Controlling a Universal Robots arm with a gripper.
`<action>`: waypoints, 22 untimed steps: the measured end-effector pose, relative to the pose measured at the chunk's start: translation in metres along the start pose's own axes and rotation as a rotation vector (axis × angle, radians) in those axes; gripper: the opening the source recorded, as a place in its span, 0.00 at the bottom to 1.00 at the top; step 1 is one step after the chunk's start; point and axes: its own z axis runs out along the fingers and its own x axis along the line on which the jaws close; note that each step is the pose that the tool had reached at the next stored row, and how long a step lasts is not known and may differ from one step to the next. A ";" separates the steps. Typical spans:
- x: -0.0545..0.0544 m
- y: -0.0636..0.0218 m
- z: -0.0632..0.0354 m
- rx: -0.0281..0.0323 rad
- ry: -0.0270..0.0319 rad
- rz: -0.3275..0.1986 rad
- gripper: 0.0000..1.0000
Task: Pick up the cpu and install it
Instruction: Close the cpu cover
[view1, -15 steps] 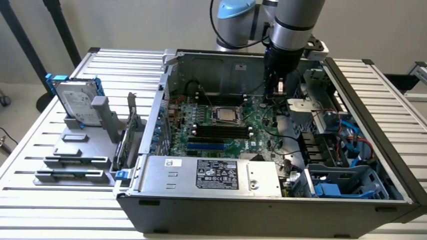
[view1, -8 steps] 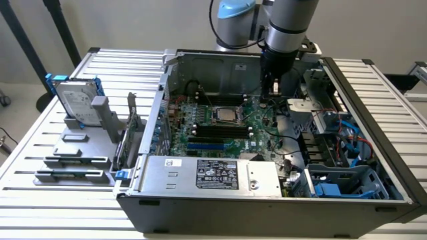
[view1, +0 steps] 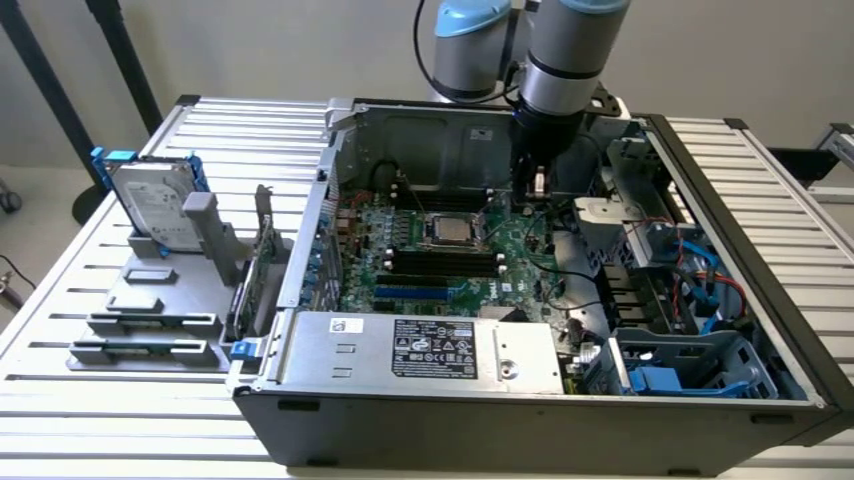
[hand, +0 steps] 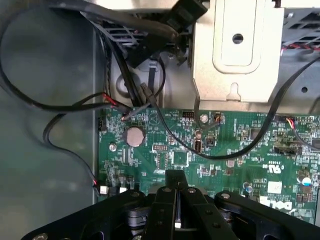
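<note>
Over the green motherboard (hand: 225, 150), inside the open grey metal computer case (view1: 534, 420), the black two-fingered gripper (hand: 175, 176) is being held with its jaws pressed together, and nothing is being pinched between them. In the wrist view, a round silver coin battery (hand: 134, 136) and thin black cables (hand: 60, 105) are being shown on and above the board beyond the fingertips.

In the exterior view, the gripper (view1: 539, 195) is being held low over the far part of the motherboard (view1: 400, 285) by the grey and pale blue robot arm (view1: 567, 50). The cpu (view1: 447, 232), a small flat square chip with a shiny silver top, is lying in its socket on the board, just beside the gripper toward the exterior view's left and slightly nearer, apart from the jaws.

A grey boxed power supply with a white label (view1: 427, 350) is sitting along the case's near wall. Outside the case, at the exterior view's left, an upright silver hard drive in a blue frame (view1: 150, 205) is being carried by a grey stand (view1: 147, 320) on the white slatted table (view1: 80, 400).
</note>
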 end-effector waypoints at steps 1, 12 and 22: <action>0.000 0.0000 0.0000 0.0155 0.0000 0.002 0.11; 0.000 -0.0089 0.0001 0.1983 0.0003 0.019 0.11; 0.000 -0.0292 0.0013 0.3125 0.0004 0.031 0.11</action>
